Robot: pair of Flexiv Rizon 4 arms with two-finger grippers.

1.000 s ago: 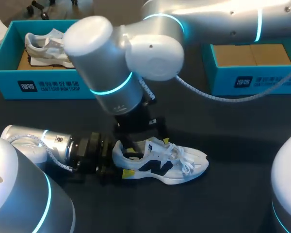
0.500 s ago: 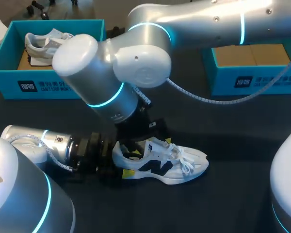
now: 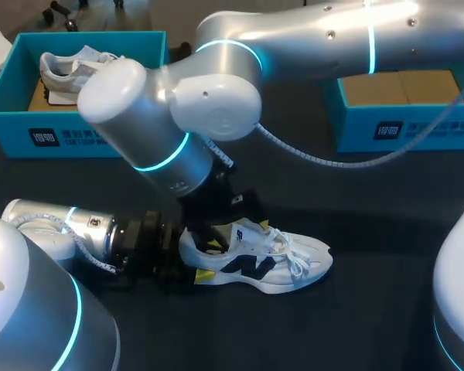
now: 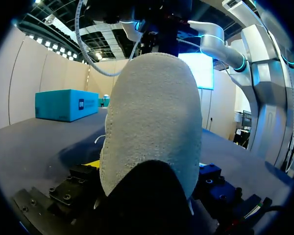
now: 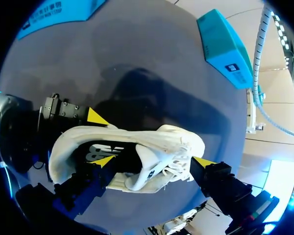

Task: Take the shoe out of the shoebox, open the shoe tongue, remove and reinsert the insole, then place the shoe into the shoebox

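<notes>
In the head view I count two teal shoeboxes and two white shoes on the dark table (image 3: pixel 371 201). The left shoebox (image 3: pixel 77 135) stands at the far left, with the second shoe (image 3: pixel 69 73) lying inside it. The right shoebox (image 3: pixel 406 124) stands at the far right and shows a brown bottom. Each box has on its front a dark square mark and dark print. The shoe (image 3: pixel 271 263) stands upright on the table near the middle, toe to the right, with a dark logo on its side. My left gripper (image 3: pixel 199 260) comes in from the left and clamps the heel between its two fingers. My right gripper (image 3: pixel 238 236) hangs over the mouth of the shoe.

In the left wrist view the heel (image 4: pixel 152 122), of rough pale fabric, stands between my fingers, with the dark table around it.

In the right wrist view my fingers are spread wide and pinch nothing. One yellow tip is in the mouth of the shoe and the other is beyond the laces (image 5: pixel 179 156), toward the toe. The tongue (image 5: pixel 144 171) lies between them. Both boxes stand at the far side.
</notes>
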